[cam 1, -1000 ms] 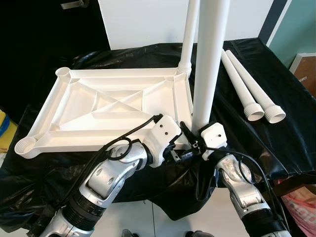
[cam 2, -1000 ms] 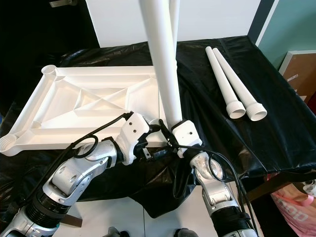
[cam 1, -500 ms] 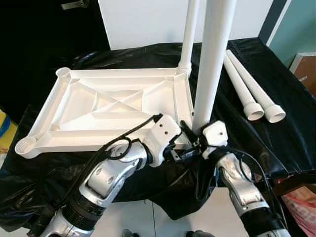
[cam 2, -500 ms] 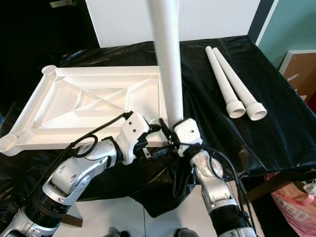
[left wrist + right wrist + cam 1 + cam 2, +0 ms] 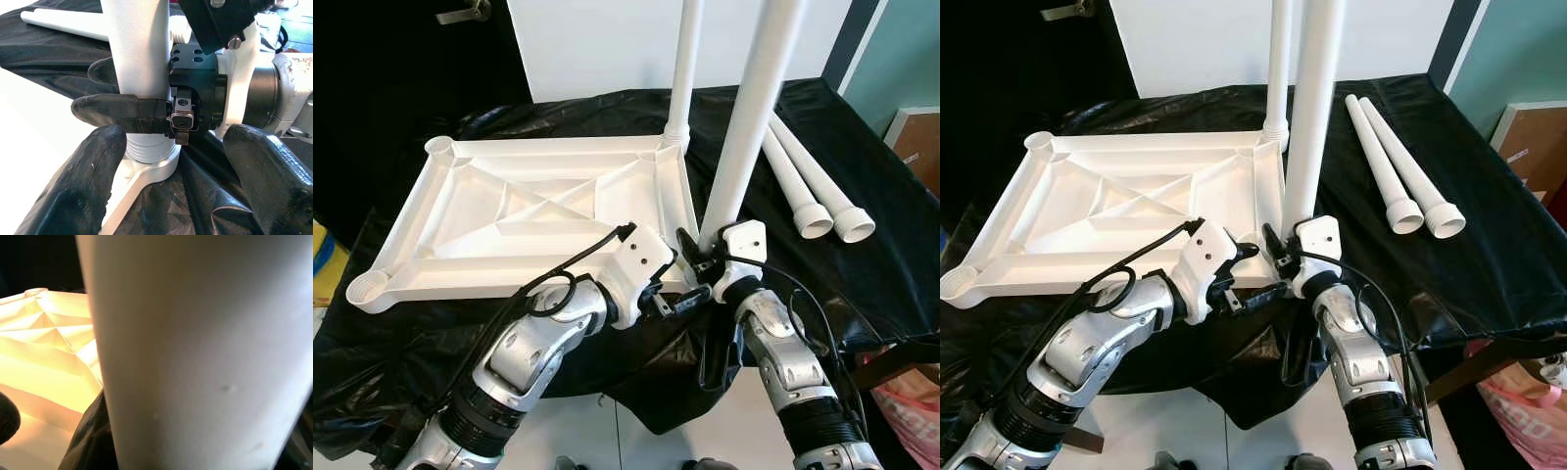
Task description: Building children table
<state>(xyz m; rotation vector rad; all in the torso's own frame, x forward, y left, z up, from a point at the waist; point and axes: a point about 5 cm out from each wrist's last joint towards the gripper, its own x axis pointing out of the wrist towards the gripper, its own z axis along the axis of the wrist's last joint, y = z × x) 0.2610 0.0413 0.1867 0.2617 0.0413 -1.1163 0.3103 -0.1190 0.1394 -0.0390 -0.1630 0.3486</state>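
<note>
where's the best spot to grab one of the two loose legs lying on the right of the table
Take the nearer loose leg around its plain tapered shaft, midway along, coming straight down from above with the fingers across its width. It lies flat on the black cloth, side by side with the other loose leg, so grip the outer one first; the flared threaded end is wider.

a white moulded plastic tabletop lies upside down, ribbed underside up, on a black plastic sheet. a slim white plastic leg stands upright in its far right corner socket. at the near right corner, a thicker white tapered leg rises with a tilt to the right, its base held between the fingers of the right gripper. the left gripper sits just beside it at the tabletop's near edge. two more white legs lie side by side on the sheet, well apart to the right.
</note>
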